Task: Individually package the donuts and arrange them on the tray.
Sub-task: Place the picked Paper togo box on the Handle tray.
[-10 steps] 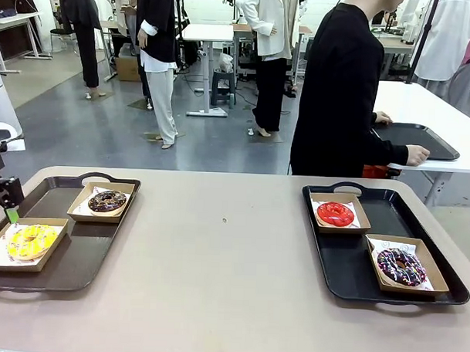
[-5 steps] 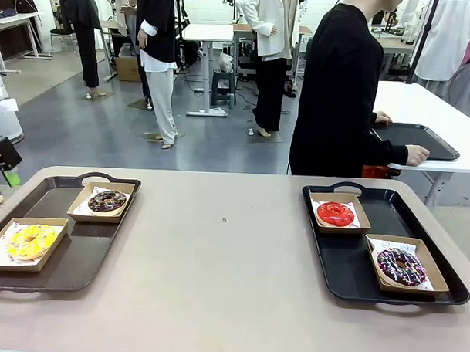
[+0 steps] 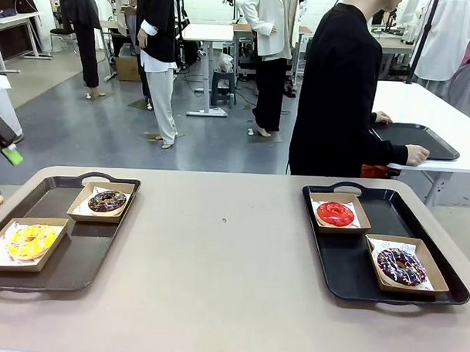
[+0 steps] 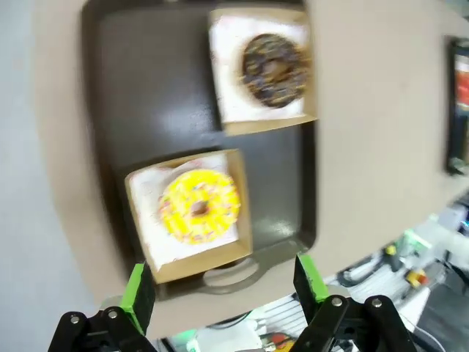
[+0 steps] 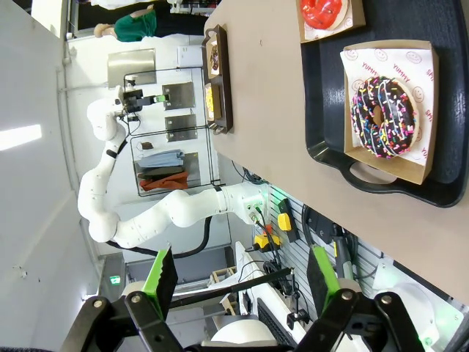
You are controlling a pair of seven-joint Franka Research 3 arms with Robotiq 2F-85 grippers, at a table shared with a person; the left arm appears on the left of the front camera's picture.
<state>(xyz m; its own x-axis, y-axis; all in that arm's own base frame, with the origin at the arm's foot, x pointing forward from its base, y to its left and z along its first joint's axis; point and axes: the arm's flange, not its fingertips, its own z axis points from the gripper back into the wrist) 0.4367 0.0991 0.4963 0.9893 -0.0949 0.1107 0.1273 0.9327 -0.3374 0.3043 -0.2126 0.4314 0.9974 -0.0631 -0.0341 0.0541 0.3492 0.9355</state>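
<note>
Donuts sit one to a box, two boxes per tray: yellow (image 3: 31, 241) near and chocolate (image 3: 107, 202) far on the left tray (image 3: 78, 255), red (image 3: 335, 214) far and purple (image 3: 401, 267) near on the right tray (image 3: 348, 265), so packaging looks done. Left pincer (image 4: 223, 282) hangs wide open and empty above the yellow donut's box. Right pincer (image 5: 242, 275), also open and empty, hangs off the table's near right edge, clear of the purple donut.
</note>
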